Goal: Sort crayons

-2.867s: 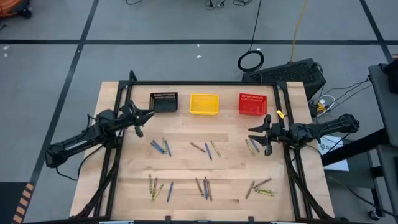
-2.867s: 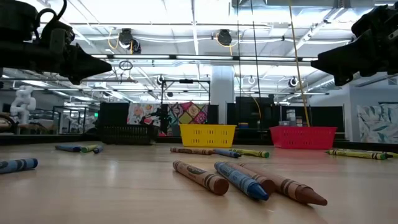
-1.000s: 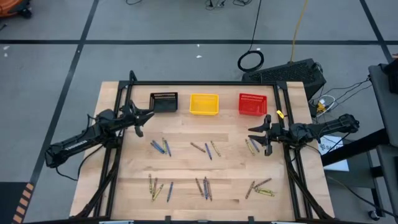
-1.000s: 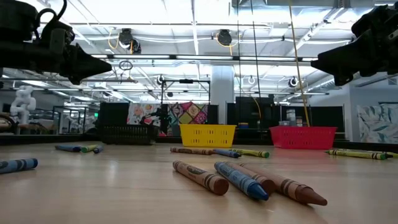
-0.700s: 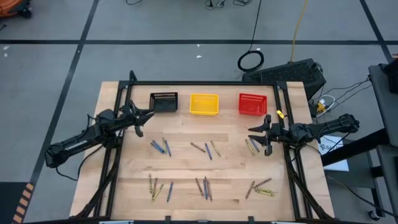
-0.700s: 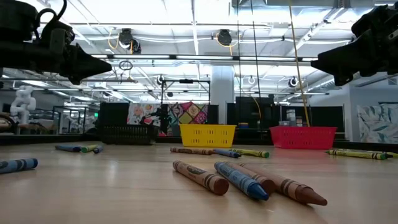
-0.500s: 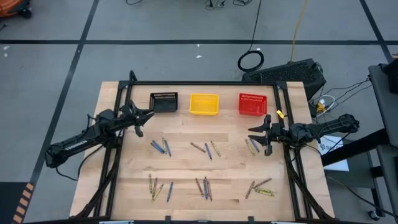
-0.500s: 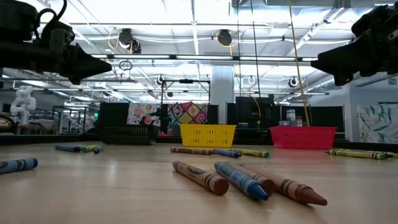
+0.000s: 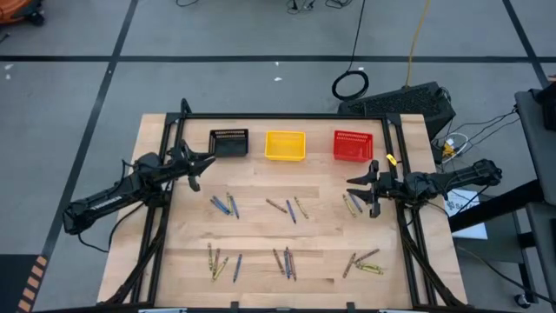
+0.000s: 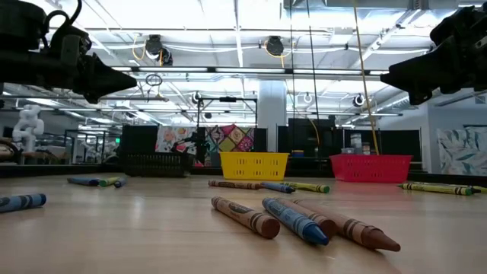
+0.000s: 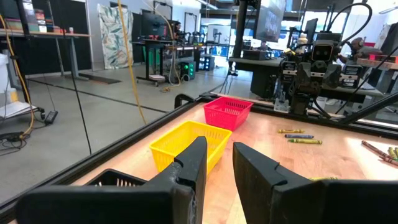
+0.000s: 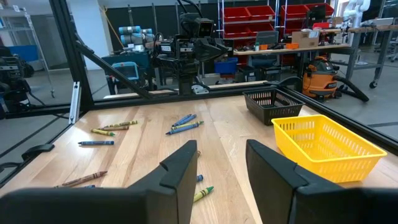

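Nothing has moved since the earlier frames: both arms hang where they were and every crayon lies in the same spot.

The sorting looks not yet begun. Nearest the front edge of the table [image 9: 261, 300], three loose clusters of crayons [image 9: 286, 262] lie on the wood; in the low view a brown, a blue and another brown one [image 10: 293, 218] rest side by side. Farther in, three more clusters sit mid-table, one just beside the right gripper [image 9: 363, 191]. That gripper hovers above the table at its right side, fingers apart and empty. The left gripper [image 9: 198, 169] hovers at the left side near the black bin [image 9: 229, 142], jaws parted with a narrow gap, holding nothing. At the far edge stand the black bin, the yellow bin [image 9: 285, 145] and the red bin [image 9: 353, 146] in a row.

No crayon shows in any bin, though the bin floors are too small to read with certainty. Which colour belongs to which bin cannot be told. Some crayons overlap, so an exact count is uncertain.
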You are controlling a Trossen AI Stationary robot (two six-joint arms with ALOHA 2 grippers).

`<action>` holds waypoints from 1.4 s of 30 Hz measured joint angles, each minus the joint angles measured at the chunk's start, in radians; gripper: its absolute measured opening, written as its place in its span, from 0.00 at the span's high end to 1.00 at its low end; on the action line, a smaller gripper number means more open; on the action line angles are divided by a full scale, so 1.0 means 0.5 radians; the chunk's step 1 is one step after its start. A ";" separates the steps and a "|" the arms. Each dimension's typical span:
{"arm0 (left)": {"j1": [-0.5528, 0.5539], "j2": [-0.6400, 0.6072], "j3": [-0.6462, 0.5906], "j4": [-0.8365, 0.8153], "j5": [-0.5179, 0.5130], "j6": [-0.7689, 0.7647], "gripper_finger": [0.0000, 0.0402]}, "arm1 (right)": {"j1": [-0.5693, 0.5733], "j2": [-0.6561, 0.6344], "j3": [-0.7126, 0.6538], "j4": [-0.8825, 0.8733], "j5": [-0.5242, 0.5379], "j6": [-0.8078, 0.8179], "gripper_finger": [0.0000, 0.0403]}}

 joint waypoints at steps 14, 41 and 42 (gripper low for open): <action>0.000 -0.001 0.001 0.000 -0.001 0.000 0.80 | 0.000 0.000 0.000 0.000 0.000 0.000 0.69; 0.000 -0.001 0.000 0.012 -0.442 0.000 0.80 | 0.000 0.000 0.000 0.000 0.000 0.000 0.69; 0.000 0.000 0.000 0.012 -0.441 0.000 0.80 | 0.000 0.000 0.000 0.000 0.000 -0.001 0.69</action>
